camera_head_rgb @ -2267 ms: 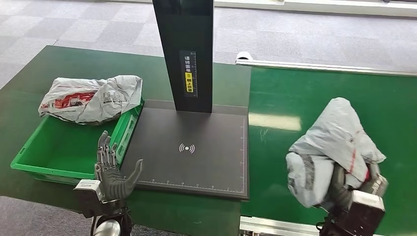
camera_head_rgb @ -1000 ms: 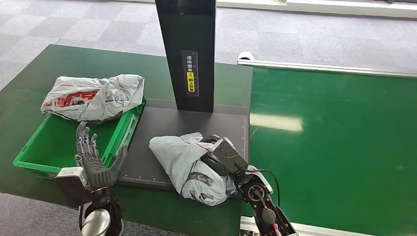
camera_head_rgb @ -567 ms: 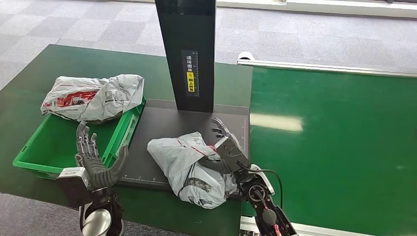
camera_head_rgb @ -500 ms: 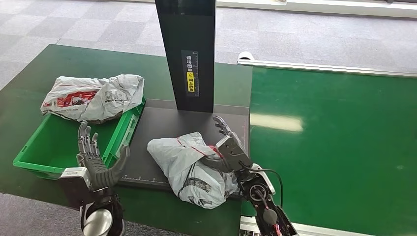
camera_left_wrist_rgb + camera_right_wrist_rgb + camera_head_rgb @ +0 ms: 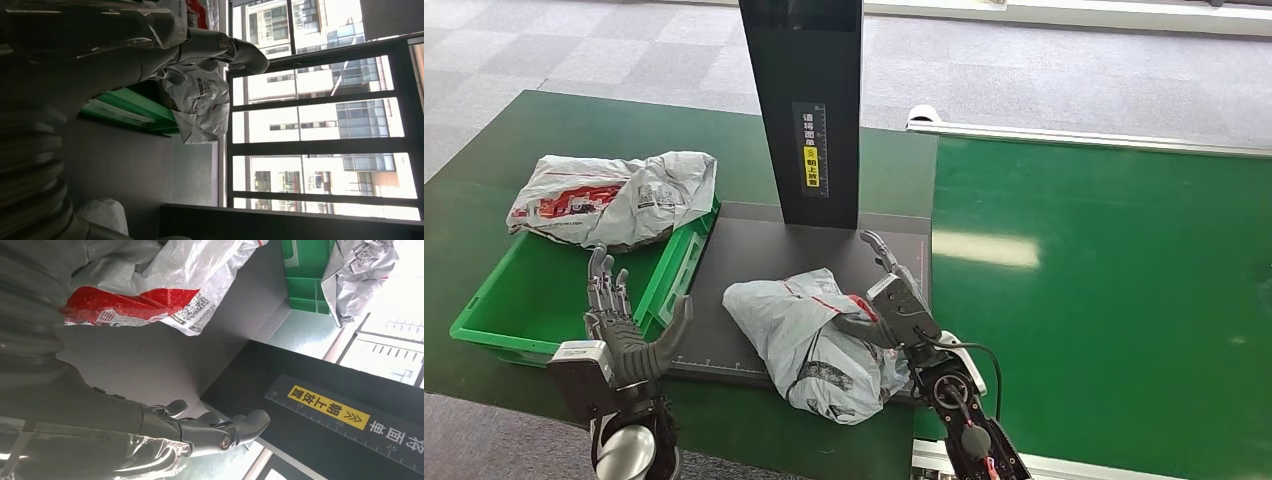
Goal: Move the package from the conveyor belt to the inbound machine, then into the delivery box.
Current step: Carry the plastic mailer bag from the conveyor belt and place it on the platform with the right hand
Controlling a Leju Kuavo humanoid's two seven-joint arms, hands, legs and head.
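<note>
The grey plastic package (image 5: pixel 809 340), with a red patch, lies on the near part of the inbound machine's dark platform (image 5: pixel 754 250), its front hanging over the near edge. My right hand (image 5: pixel 894 295) is at the package's right side with fingers stretched out straight and off the bag, and only the thumb lies against it. In the right wrist view the package (image 5: pixel 165 285) sits beside the extended fingers (image 5: pixel 220 432). My left hand (image 5: pixel 624 330) is raised with fingers spread, holding nothing, by the near right corner of the green delivery box (image 5: pixel 674 270).
Another grey package (image 5: pixel 614 198) rests on the box's far rim. The machine's black column (image 5: pixel 809 110) with a yellow label rises behind the platform. The green conveyor belt (image 5: pixel 1104 280) stretches to the right. Windows (image 5: pixel 320 125) show in the left wrist view.
My right hand carried the package from the conveyor onto the platform, then let it go and straightened its fingers away. My left hand drifted slightly right and stayed spread.
</note>
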